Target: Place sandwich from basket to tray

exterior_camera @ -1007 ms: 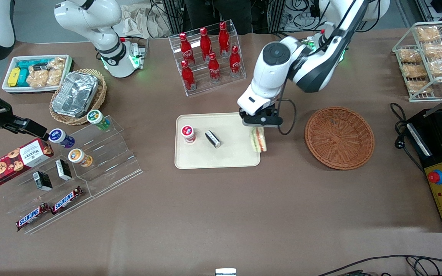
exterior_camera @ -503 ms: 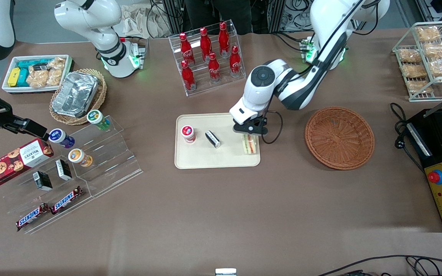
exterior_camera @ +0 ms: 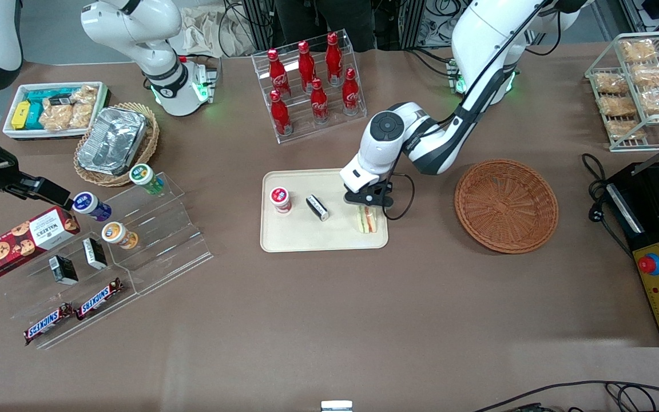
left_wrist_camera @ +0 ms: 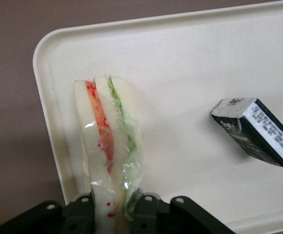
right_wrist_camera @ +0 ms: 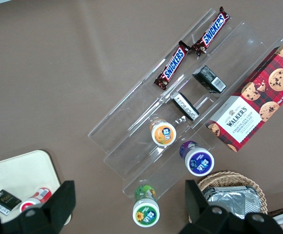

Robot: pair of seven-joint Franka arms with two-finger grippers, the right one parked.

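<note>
Item: triangular pale-bread sandwich with red, orange and green filling, film-wrapped. Location: within the flat beige rectangular plastic tray, at its end nearest the round reddish-brown woven wicker basket. A second ago it hung at the tray's edge, half over the surface; it has since been carried inward and lowered, now fully within the rim.

Item: left arm's end effector. State: clamped on the sandwich's end, filling edge facing up in the wrist view. Judgement: transfer nearly complete; release and withdrawal remain. Whether the sandwich touches the tray cannot be told.

On tray: small black-and-white packet; red-lidded cup, both apart from the sandwich.

Basket: holds nothing visible.

Surface: brown covering, bearing a clear rack of red bottles, a clear stepped stand with cups and chocolate bars, and a wire rack of bagged snacks. Cables and frames at the surface's edge.
</note>
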